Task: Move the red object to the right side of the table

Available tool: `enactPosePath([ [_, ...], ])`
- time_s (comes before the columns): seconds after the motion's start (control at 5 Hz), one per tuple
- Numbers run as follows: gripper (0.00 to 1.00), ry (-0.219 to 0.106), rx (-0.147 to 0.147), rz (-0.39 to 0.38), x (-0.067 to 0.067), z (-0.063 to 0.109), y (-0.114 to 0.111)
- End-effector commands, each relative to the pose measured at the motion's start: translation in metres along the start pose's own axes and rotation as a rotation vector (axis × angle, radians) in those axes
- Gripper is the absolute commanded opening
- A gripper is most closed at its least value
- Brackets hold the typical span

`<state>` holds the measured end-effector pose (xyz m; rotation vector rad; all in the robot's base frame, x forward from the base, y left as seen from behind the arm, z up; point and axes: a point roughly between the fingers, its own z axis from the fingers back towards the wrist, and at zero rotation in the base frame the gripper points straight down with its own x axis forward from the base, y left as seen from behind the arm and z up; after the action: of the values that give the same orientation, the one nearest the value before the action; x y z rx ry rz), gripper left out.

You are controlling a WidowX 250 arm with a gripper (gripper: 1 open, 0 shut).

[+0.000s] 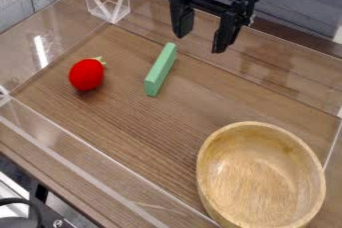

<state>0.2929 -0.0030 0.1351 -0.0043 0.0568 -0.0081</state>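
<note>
Red object (87, 74) rests near the left edge of the table (167, 142) as we view it, so we judge the whole move remains. Our hand (203, 43), near the far edge, is wide open and holds nothing.

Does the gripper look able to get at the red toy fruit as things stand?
Probably yes: the gripper looks open above the table, and nothing covers the red toy fruit. The green block lies between them but looks low enough to pass over.
</note>
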Motion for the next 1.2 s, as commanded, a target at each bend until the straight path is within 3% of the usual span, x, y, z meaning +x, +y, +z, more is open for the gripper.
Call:
enactPosePath([
  [0.0, 1.0, 0.027, -0.001, -0.015, 0.0, -0.01, 0.007],
  [0.2, 1.0, 0.028, 0.002, -0.06, -0.012, -0.016, 0.033],
  [0.6, 1.0, -0.021, 0.034, -0.12, -0.044, -0.021, 0.112],
  [0.8, 1.0, -0.042, 0.055, -0.103, -0.054, -0.027, 0.15],
  [1.0, 1.0, -0.059, 0.057, -0.079, -0.064, -0.035, 0.171],
])
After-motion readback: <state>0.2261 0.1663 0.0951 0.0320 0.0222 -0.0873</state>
